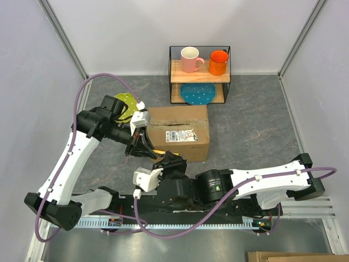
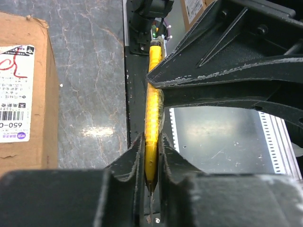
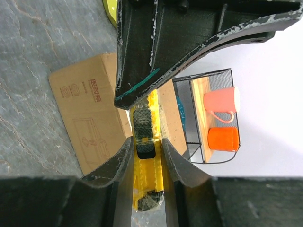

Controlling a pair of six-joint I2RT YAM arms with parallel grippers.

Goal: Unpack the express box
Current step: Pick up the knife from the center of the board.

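Express box [image 1: 179,132]: sits on the grey table [image 1: 256,125] just ahead of both arms, top flaps shut and lying flat, seam closed as far as the top view shows
Label [image 1: 180,135]: white with red print, on the upper front edge of the box; torn at its right end
Contents: none in view; nothing has been taken out
Utility knife [image 1: 155,152]: yellow body with a black slider, held in the air near the front left corner of the box, not touching it; blade tip too small to judge whether it is extended
Left gripper [image 2: 151,139]: jaws clenched on one end of the knife
Right gripper [image 3: 147,144]: jaws pressed against both sides of the knife at the slider end; reads as a grasp, so both arms hold the one tool
Step in hand: judged to be a handover or a setting of the blade, ahead of any cut
Progress: early; seam to be slit, flaps to be opened and contents lifted out all remain
Surroundings: wire rack [image 1: 229,76] behind the box, carrying a pink mug [image 1: 190,59] and an orange mug [image 1: 218,61], with a blue plate [image 1: 197,94] below; a green plate [image 1: 124,103] lies to the left of the box
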